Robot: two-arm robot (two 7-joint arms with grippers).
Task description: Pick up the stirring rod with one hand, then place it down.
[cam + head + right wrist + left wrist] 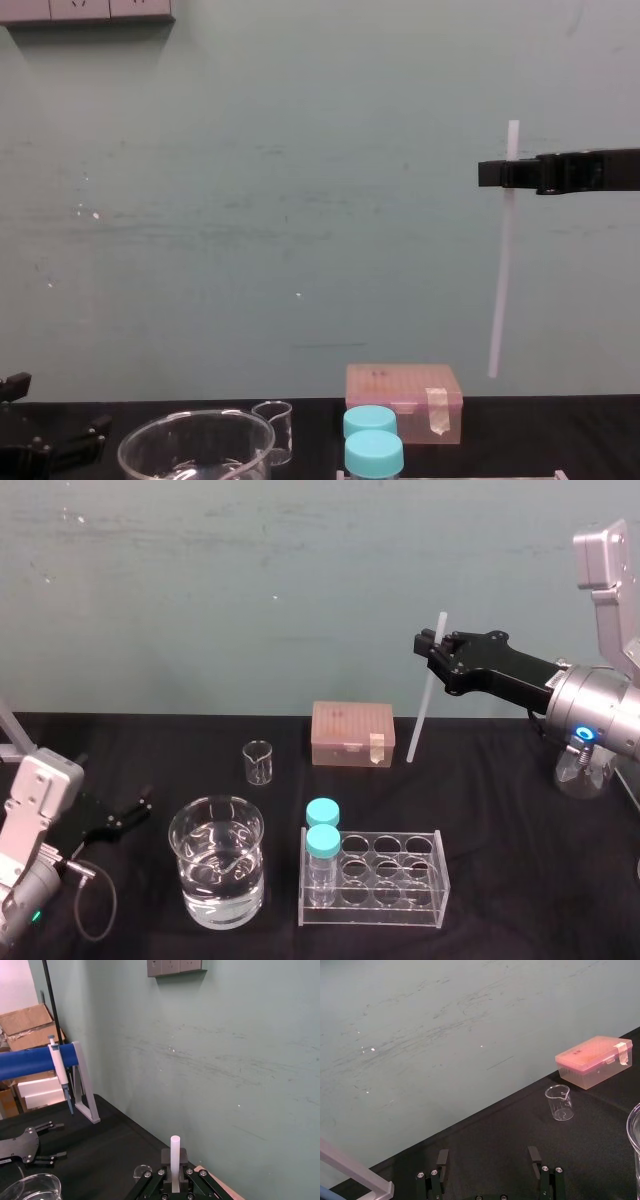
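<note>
- A stand [82,1080] with a blue bar and a hanging pipette [59,1067] sits at the table's far left, by the wall.
- The left claw [130,815] lies low over the front-left of the black table [500,800]. It is released, with its fingers spread wide and nothing between them [488,1157].
- Bare cloth lies ahead of that claw, up to the small beaker [559,1103] and back to the table's rear edge at the green wall.
- The big beaker [216,875] holds water and stands near the front edge, just right of the left claw.
- The small beaker [258,762] stands empty behind it, apart from it and left of the pink box [351,734].
- The clear rack [440,880] is just right of the big beaker, with two blue-capped bottles [322,825] in its left column.
- The pink box sits closed near the back edge, behind the rack.
- The rod [425,695] hangs in the air, nearly upright with a slight lean. Its lower end is just right of the box and off the table [500,290].
- The right claw [432,650] is clenched on the rod near its top, high above the table's right half. A short stub shows above the fingers [175,1147].
- Open air surrounds the rod's lower length in the chest view.
- Right of the rack and box the cloth is bare, up to a clear glass vessel under the right arm.
</note>
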